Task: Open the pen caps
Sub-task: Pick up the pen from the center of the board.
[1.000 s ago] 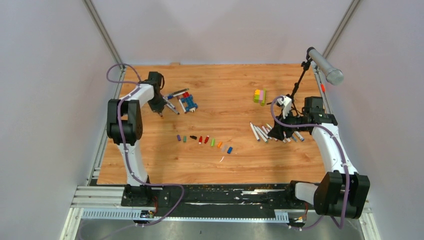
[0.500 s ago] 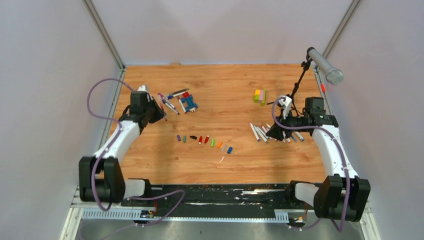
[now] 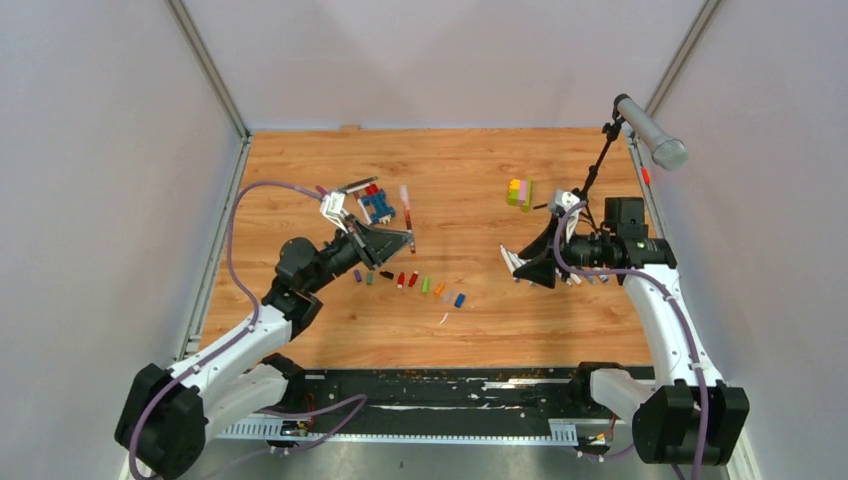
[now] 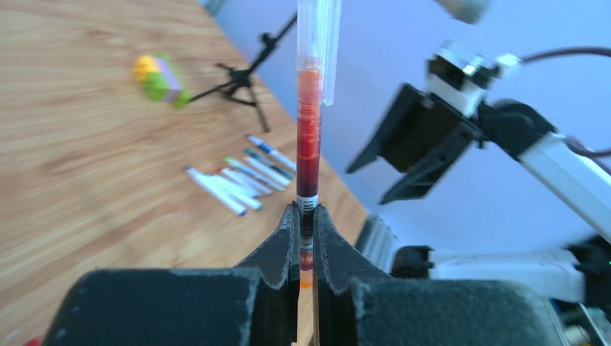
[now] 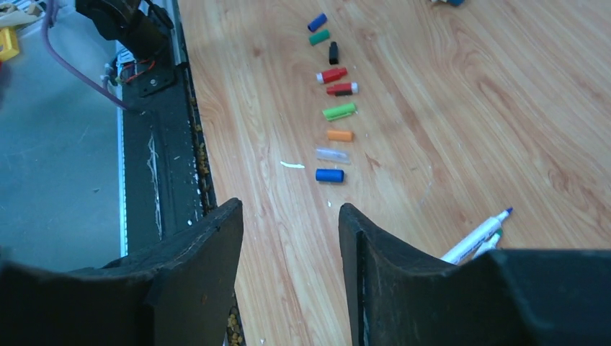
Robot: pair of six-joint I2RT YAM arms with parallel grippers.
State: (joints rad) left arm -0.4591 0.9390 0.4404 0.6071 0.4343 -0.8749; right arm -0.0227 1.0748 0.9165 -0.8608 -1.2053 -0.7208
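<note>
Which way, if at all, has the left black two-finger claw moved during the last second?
Yes. The left gripper, shut on a clear red-inked pen, swung rightward: from left of the blue-and-red toy brick figure to its right.

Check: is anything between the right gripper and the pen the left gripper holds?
Nothing visible. The left gripper holds the red pen raised, with only open air toward the open right gripper; loose caps lie below on the table.

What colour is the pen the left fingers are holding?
Red pen, clear top; left wrist view shows it best.
</note>
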